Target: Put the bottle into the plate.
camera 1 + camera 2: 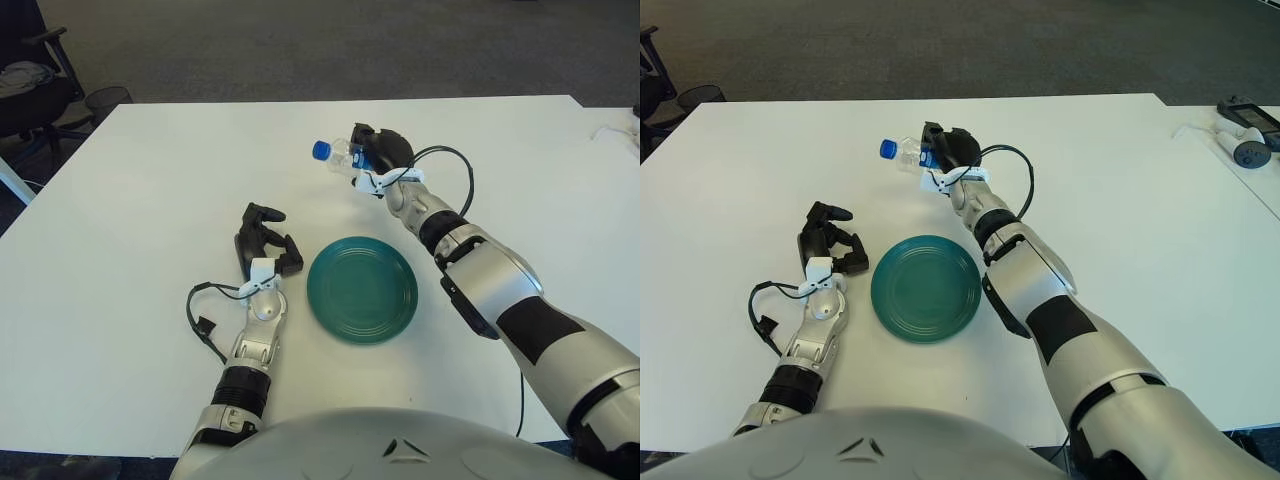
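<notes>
A small clear bottle (338,154) with a blue cap and blue label is held off the table, tilted with its cap pointing up and to the left. My right hand (376,152) is shut on its lower end, well behind the plate. The round teal plate (361,289) lies flat on the white table with nothing on it. My left hand (264,245) shows just left of the plate, fingers loosely curled and holding nothing.
A black cable (205,320) loops beside my left forearm. An office chair (30,80) stands off the table's far left corner. White devices (1243,134) lie at the table's right edge.
</notes>
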You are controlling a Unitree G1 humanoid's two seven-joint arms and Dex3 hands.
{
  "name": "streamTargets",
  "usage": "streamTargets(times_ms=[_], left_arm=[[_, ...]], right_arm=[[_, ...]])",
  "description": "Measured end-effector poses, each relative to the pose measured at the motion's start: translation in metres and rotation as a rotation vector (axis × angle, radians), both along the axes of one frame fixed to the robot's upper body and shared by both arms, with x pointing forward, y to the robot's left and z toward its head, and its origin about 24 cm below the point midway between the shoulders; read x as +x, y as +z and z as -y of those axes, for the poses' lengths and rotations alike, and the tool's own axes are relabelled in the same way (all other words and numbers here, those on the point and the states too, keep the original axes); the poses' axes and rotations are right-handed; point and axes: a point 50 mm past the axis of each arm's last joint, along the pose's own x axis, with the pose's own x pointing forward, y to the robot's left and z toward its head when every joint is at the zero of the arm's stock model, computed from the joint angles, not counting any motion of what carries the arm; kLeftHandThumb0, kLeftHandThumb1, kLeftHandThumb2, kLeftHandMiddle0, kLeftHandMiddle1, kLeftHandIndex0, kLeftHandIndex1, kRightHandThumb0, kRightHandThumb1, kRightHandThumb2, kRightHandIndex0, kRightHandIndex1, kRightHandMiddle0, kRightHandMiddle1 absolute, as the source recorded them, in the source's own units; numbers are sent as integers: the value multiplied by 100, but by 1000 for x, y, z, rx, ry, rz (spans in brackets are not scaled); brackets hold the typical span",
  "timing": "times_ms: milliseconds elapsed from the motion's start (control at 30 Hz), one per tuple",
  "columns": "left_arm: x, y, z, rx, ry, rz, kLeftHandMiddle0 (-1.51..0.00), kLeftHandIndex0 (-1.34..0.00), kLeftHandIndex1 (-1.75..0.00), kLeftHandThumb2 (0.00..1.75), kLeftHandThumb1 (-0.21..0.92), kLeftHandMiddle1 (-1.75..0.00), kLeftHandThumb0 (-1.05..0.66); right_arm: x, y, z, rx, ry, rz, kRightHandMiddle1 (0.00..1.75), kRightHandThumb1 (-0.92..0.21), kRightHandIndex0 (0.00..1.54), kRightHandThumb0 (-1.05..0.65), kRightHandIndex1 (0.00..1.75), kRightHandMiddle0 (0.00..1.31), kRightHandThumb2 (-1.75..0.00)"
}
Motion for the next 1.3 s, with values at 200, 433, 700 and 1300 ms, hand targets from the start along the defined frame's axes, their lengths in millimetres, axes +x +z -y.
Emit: streamTargets(times_ms=[200,433,700,1300], left_arm=[[0,0,0,6,1,0,-88,-67,-175,174,-6,-175,0],[0,0,-1,7,-2,-1,-88,-68,-175,175,-6,-175,0],[0,0,0,4,-15,-1,-87,-67,-175,173,-5,-174,0],[4,0,-2,-2,-24,-16,-87,-66,-175,171,-4,-171,0]], right_arm=[[4,9,4,48,-14,20,175,2,94,0,153,65,-163],[2,19,1,113,57,89,175,-1,86,0,167,61,-164],[-15,9,0,141,208,105,175,-3,83,0,172,60,-164],[-52,7,35,-19,473,30,175,-7,80,0,174,56,-161]])
